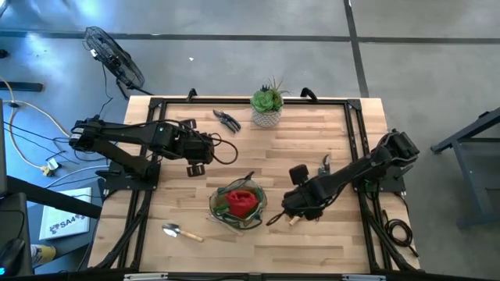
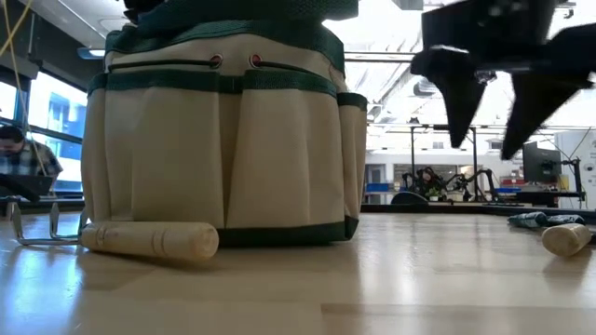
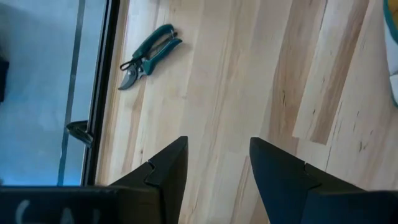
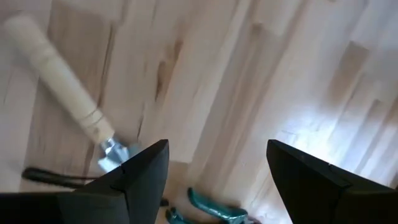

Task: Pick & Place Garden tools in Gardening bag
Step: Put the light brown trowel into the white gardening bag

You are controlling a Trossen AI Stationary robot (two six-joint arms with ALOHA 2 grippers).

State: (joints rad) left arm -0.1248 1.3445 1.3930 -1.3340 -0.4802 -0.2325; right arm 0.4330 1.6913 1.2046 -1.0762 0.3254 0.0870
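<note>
The gardening bag stands at the table's near middle, tan with green trim, and a red item lies inside it. A wooden-handled tool lies near its left side on the table. My right gripper hangs open to the right of the bag, above the table. Below it lie a wooden-handled tool and a green-handled item. My left gripper is open at the table's left, with the green-handled pruner lying beyond it.
A succulent in a white pot stands at the far edge. Dark shears lie right of centre. A black frame rail runs round the table. A fan stands off the far left corner. A person sits beyond the table.
</note>
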